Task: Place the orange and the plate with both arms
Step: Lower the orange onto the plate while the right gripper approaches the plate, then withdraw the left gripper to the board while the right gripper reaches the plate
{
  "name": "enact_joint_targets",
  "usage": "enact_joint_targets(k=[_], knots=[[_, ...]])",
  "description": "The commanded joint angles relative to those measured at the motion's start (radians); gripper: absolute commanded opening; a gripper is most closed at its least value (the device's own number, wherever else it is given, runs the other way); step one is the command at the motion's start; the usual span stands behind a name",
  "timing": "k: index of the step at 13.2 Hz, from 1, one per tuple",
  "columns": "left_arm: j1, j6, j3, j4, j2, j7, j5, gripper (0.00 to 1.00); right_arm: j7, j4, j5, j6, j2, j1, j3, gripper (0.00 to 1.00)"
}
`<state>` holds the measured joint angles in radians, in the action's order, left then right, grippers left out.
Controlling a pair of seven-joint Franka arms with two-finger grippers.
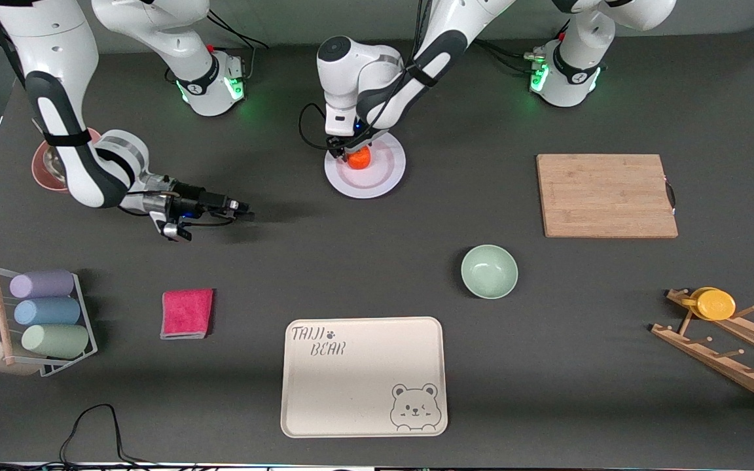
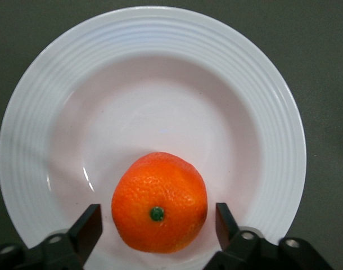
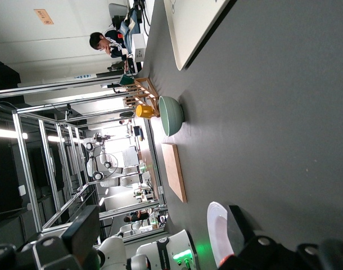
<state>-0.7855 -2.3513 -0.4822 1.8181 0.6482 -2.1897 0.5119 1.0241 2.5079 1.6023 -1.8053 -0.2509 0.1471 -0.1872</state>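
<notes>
Left wrist view shows the orange (image 2: pixel 159 201) sitting in the well of the plate (image 2: pixel 42 112), low in the frame, stem dimple facing up. The left tool (image 2: pixel 159 225) straddles it with both fingers (image 2: pixel 88 225) spread, a sliver of gap on each side, so the fruit rests on the plate and is not gripped. I judge the orange light, firm and slightly yielding, its pebbled skin easy to hold but its roundness ready to roll; the plain place to take it is across its widest part. The plate looks stiff, smooth and breakable, probably slippery at the ribbed rim, which is the only part thin enough to pinch.

In the front view the plate (image 1: pixel 387 178) lies upper centre of the frame on the dark surface (image 1: pixel 351 261), with the orange (image 1: pixel 359 157) on the part of it toward the robots' bases. The left arm reaches in from the upper right and bends steeply down, its tool (image 1: pixel 344 154) pointing straight at the fruit.

The right arm moves at the left of the frame, forearm folded low and level. Its tool (image 1: pixel 241 210) is released, holding nothing, held well clear of the surface, well apart from the plate. A green bowl (image 1: pixel 489 271), a cutting board (image 1: pixel 606 195) and a bear tray (image 1: pixel 364 376) lie untouched.
</notes>
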Motion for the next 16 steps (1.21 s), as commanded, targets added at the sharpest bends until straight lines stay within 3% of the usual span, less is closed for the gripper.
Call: enact_joint_targets(k=[1,3,5,7,10,13,16], knots=[[0.003,0.024,0.007,-0.016,-0.03,-0.012,0.022,1.0,0.088,0.087,0.073,-0.019,0.036,0.045,-0.001,1.0],[0.049,0.068,-0.001,-0.014,-0.079,0.057,0.02,1.0,0.169,0.141,0.114,-0.023,0.044,0.092,-0.002,1.0],[0.087,0.125,-0.007,-0.014,-0.134,0.183,-0.012,1.0,0.27,0.186,0.212,-0.02,0.042,0.149,-0.003,1.0],[0.113,0.182,-0.007,-0.01,-0.197,0.304,-0.051,1.0,0.309,0.197,0.22,-0.026,0.039,0.157,-0.003,1.0],[0.21,0.312,-0.007,-0.01,-0.315,0.641,-0.209,1.0,0.393,0.213,0.235,-0.031,0.021,0.173,-0.003,1.0],[0.365,0.473,-0.004,-0.01,-0.456,1.038,-0.354,1.0,0.465,0.218,0.315,-0.045,-0.008,0.242,-0.005,1.0],[0.469,0.625,0.004,-0.005,-0.556,1.246,-0.363,1.0,0.524,0.213,0.413,-0.072,-0.047,0.319,-0.005,1.0]])
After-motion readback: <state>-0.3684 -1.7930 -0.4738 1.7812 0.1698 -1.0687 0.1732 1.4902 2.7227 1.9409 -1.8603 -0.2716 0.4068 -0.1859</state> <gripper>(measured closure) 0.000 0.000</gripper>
